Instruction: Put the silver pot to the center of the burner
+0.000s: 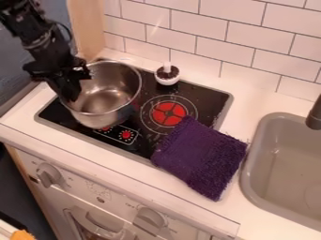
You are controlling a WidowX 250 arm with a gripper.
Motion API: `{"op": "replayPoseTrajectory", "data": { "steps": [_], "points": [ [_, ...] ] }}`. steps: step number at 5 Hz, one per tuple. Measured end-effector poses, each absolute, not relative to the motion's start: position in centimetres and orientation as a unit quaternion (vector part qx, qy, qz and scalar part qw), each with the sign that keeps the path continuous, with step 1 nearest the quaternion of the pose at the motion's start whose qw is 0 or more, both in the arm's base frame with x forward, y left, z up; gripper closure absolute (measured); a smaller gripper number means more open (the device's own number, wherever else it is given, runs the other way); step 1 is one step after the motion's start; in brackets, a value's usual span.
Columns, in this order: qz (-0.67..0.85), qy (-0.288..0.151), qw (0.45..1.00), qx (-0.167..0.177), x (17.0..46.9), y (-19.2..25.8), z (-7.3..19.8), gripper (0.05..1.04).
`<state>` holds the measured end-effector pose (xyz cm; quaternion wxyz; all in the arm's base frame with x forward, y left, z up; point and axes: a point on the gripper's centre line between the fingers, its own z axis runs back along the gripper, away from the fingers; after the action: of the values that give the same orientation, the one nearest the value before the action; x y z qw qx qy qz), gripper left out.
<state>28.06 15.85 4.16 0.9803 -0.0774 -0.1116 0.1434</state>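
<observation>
Shiny silver metal pot (108, 97) sits at ten o'clock from the round, red-centred burner (169, 113) | black robot gripper (72, 96) at pot's nine-o'clock rim, likely for steering | jaws: can't tell!

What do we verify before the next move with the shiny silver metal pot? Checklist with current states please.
1. Pot centred on the round red-marked burner: not ok, sits to its left.
2. Black two-finger gripper at pot rim: ok, at the rim's left side.
3. Firm grip on rim: cannot tell.
4. Burner free of cloth: not ok, shaggy purple cloth overlaps its outer ring.
5. Pot free of contents: ok, bare metal bottom shows.
6. Clearance to small white round bowl behind burner once centred: cannot tell.
</observation>
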Motion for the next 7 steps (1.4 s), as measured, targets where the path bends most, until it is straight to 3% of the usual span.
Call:
{"op": "replayPoseTrajectory", "data": {
  "steps": [2,3,5,6,7],
  "points": [
    [0.141,-0.101,0.982,-0.077,29.3,16.8,3.5,0.978],
    [0.137,-0.088,0.983,-0.086,29.7,16.3,3.2,0.792],
    [0.125,-0.086,0.985,-0.084,30.1,15.6,3.2,0.199],
    [0.122,-0.073,0.986,-0.088,29.7,15.4,3.5,0.075],
    [0.11,-0.06,0.99,-0.07,29.9,15.5,5.7,0.08]
  ]
}}
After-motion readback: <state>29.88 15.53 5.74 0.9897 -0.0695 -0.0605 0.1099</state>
